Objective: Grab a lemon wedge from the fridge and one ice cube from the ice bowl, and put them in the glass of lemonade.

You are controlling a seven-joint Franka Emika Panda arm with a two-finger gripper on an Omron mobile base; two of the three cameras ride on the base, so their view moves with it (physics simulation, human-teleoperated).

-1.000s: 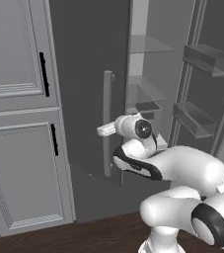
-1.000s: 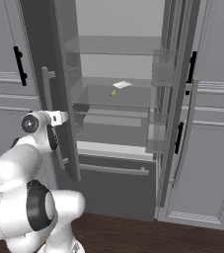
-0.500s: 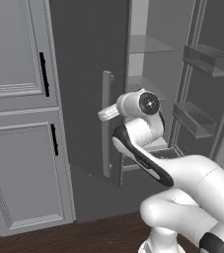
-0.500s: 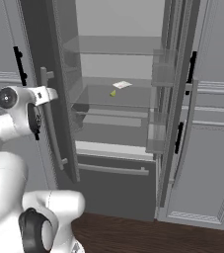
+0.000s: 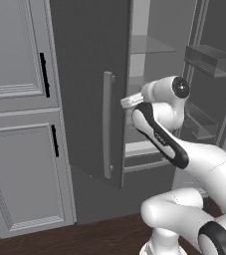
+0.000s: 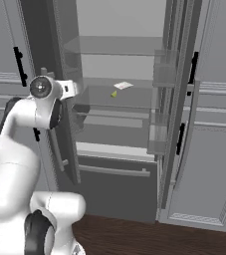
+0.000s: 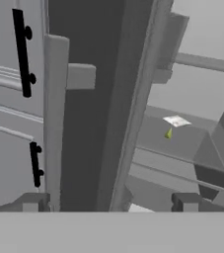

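Note:
The fridge (image 5: 84, 74) stands with both dark grey doors swung open. On a pale middle shelf lies the tiny yellow-green lemon wedge (image 6: 114, 93) (image 7: 168, 133), next to a small white scrap (image 6: 123, 85). My gripper (image 7: 111, 202) is open and holds nothing. It hangs level with that shelf, just in front of the left door's edge (image 7: 133, 99), right of the long bar handle (image 7: 54, 123) (image 5: 107, 132) and apart from it. The gripper (image 5: 127, 102) (image 6: 72, 89) points into the fridge, well short of the wedge. The ice bowl and the glass of lemonade are out of view.
Light grey panelled cabinets (image 5: 15, 99) with black handles (image 7: 22, 54) flank the fridge on the left, and more (image 6: 214, 129) on the right. The open right door (image 6: 171, 99) carries clear bins (image 5: 209, 60). A closed drawer front (image 6: 114, 172) sits below the shelves.
The gripper has let go of the left door's bar handle and opened. The hand has lifted and drawn back to the right of the handle.

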